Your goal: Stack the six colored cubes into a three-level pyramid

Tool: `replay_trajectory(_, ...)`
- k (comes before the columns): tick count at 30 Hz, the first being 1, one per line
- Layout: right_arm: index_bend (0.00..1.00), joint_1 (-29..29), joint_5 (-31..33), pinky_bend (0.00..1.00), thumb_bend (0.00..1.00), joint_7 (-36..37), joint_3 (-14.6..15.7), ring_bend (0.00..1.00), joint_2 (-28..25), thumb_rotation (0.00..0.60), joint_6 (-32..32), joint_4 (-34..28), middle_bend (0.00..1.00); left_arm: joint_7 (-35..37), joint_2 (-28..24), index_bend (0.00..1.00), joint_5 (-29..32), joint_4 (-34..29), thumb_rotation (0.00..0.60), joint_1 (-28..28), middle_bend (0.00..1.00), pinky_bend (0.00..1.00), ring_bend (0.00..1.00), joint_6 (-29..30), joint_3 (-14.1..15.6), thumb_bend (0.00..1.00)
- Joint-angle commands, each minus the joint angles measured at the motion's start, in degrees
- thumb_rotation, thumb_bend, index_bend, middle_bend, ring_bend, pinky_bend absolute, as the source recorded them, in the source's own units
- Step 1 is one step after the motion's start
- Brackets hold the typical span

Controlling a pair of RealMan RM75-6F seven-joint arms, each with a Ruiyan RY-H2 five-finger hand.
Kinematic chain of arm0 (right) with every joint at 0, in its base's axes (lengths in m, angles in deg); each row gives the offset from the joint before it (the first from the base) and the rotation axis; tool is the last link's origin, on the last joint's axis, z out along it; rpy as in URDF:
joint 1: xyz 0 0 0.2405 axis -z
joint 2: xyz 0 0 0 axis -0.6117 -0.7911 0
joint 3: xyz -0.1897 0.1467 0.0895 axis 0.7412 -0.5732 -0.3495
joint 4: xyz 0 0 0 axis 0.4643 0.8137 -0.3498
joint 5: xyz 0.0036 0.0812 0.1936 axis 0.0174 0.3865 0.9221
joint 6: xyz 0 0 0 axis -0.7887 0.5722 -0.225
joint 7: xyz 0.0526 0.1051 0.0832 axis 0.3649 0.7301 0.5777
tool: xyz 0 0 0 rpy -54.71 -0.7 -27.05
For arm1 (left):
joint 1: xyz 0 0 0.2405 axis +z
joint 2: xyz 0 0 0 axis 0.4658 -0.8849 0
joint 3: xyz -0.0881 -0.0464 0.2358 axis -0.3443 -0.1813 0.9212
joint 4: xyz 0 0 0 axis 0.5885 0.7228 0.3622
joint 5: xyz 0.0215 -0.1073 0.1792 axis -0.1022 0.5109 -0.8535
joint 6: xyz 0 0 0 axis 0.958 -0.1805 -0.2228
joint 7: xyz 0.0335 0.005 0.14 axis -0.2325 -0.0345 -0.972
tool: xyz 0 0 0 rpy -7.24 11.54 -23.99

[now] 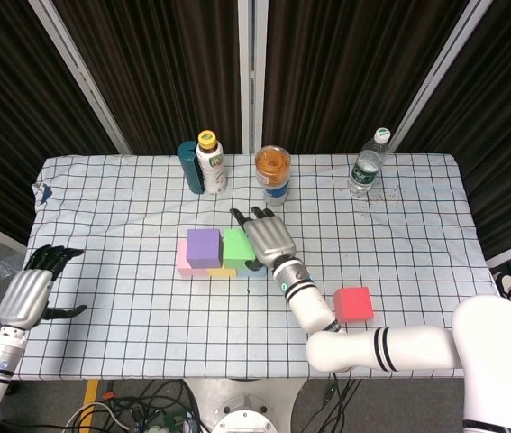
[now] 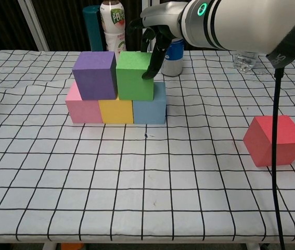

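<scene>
Right hand [image 2: 155, 28] with fingers [image 2: 151, 62] spread against the green cube's [image 2: 135, 75] right face, green beside purple cube [image 2: 95, 74] atop pink [image 2: 80, 108], yellow [image 2: 115, 110], blue [image 2: 150, 108] row, red cube [image 2: 274, 139] well apart on the checked tablecloth [image 2: 147, 177], left hand [image 1: 28, 293] over the table's left edge, fingers apart, empty

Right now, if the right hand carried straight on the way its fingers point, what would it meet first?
The right hand points away from the robot, its fingers at the green cube. Straight on, the orange-capped bottle at the table's far side looks first in line, though depth is unclear.
</scene>
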Motion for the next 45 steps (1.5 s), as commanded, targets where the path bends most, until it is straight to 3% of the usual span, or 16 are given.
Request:
replay_trajectory(1,0.0,0.0,0.0,0.13,0.17,0.0,-0.1,0.08,0.2,0.6,0.1,0.0,0.38,0.2,0.0,0.19,-0.1,0.1,0.6,0.0,0.16,0.07,0.1,-0.1,0.0,0.06)
replay_trajectory(45,0.0,-0.8,0.8,0.13,0.17,-0.8,-1.3,0.08,1.4,0.6,0.0,1.4,0.36,1.4,0.1,0.19,-0.1,0.9,0.6,0.4,0.16,0.07,0.1,-0.5,-0.1,0.06)
